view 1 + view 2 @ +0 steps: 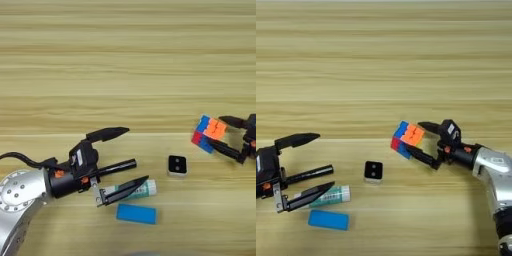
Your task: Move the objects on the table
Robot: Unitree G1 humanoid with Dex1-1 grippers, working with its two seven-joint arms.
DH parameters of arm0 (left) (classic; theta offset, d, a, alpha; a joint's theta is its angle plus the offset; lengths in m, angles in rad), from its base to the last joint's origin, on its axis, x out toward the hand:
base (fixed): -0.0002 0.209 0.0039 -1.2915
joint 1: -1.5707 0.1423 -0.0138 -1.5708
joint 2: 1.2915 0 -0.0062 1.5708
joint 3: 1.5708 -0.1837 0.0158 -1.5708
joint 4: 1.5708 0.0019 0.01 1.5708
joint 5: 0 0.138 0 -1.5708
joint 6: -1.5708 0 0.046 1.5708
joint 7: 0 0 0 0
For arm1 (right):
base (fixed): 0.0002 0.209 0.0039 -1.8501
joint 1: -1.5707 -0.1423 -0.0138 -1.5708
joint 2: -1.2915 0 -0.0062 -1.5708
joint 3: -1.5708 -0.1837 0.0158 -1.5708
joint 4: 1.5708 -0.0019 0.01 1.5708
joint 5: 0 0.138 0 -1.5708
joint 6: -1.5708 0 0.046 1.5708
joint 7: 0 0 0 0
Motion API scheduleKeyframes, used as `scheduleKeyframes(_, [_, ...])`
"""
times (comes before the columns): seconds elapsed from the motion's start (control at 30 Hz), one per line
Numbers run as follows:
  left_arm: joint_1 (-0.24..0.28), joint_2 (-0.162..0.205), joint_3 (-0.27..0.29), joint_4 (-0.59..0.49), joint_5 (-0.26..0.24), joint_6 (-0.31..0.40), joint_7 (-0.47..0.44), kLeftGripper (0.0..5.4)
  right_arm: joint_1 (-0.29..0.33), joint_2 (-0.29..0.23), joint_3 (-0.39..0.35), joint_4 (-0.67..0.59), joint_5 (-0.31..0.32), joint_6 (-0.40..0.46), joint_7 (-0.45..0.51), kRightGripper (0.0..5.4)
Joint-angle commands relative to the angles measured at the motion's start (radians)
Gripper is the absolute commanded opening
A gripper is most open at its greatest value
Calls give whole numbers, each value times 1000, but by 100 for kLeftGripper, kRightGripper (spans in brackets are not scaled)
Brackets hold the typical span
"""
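Note:
The multicoloured puzzle cube [406, 138] sits right of centre, turned cornerwise. My right gripper [414, 135] is shut on it, one finger on its upper right edge and one along its lower edge. My left gripper [137, 154] stands open at the lower left. The black marker pen [119, 167] lies between its fingers, touching neither. Its lower finger crosses over the white-green glue stick [146, 188]. The flat blue block [136, 214] lies just below the glue stick. The small white square with a black face [177, 165] rests between the two grippers.
The light-brown wooden table [125, 60] stretches across the whole far half. My left arm's grey body and black cable [20, 159] fill the lower left corner, and my right forearm [496, 172] comes in from the lower right.

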Motion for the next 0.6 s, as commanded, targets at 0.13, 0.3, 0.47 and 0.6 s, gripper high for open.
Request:
scheduleKeyframes(0.13, [-1,6,6,2,3,3,-8,540,-18,1,-45,-184,77,39,-32,535])
scheduleKeyframes(0.3, [0,1,2,-3,2,4,-7,540,23,2,-19,-312,85,72,-46,535])
scheduleKeyframes(0.47, [-1,0,2,-3,3,4,-6,540,73,-8,31,-424,82,112,-25,535])
scheduleKeyframes(0.6, [-1,-2,1,-3,3,3,-5,540,107,-33,86,-492,80,148,21,535])
